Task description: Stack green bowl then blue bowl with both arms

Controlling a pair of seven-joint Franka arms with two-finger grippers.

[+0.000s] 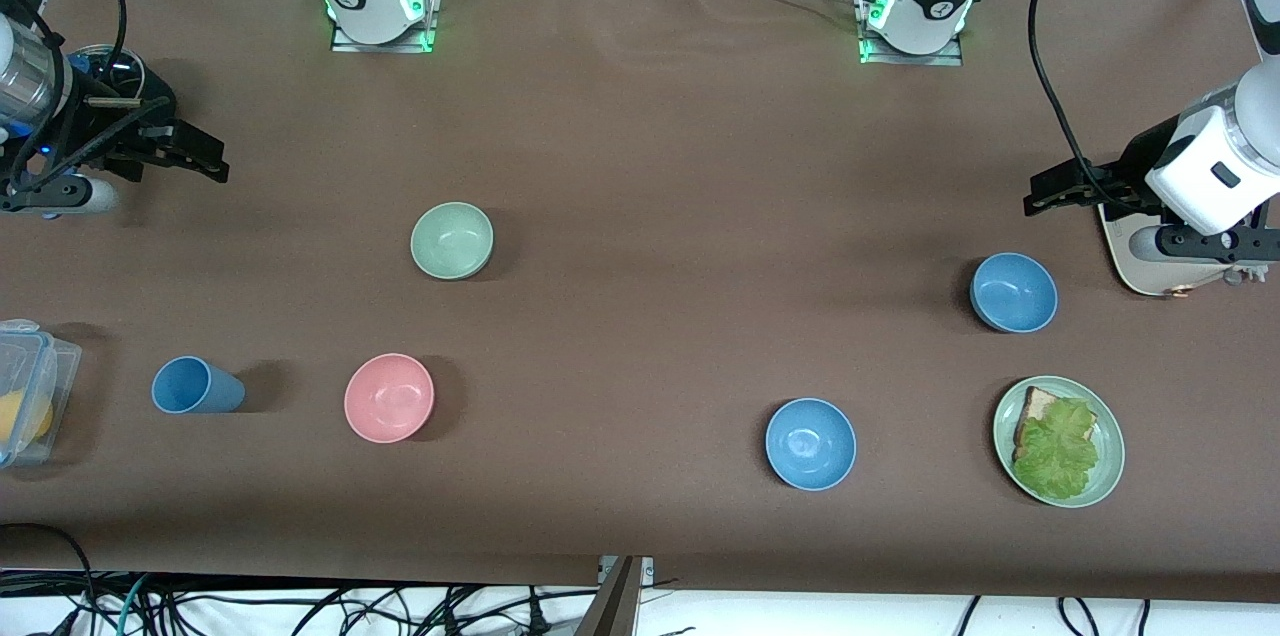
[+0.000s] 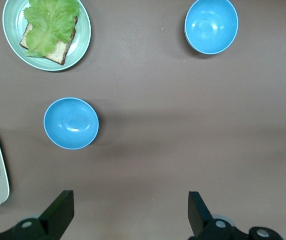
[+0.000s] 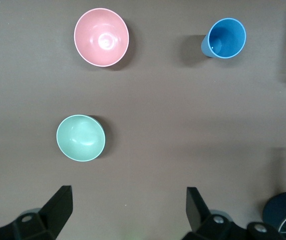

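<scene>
Brown cloth covers the whole worktop (image 1: 640, 116), and we see nothing stacked on it yet. Our right gripper (image 1: 195, 154) hangs over the edge at the right arm's end, fingers spread wide and empty; our left gripper (image 1: 1050, 191) hangs over the edge at the left arm's end, spread and empty as well.

We find the green bowl (image 1: 452, 240) upright out on the cloth toward the right arm's end, well apart from that gripper and nearer the front camera than it; the right arm is plainly the closer one. A pink bowl (image 1: 389, 397) and a blue cup (image 1: 196, 385) lie nearer the front edge. Being round, the bowl has no long axis to line up with.

Two blue bowls sit toward the left arm's end: one blue bowl (image 1: 1014, 292) near the left gripper, the other (image 1: 810, 443) near the front edge beside a green plate (image 1: 1108, 451).

A clear box (image 1: 30, 386) is cut off at the edge, and a dark object under the right arm is hard to make out.
</scene>
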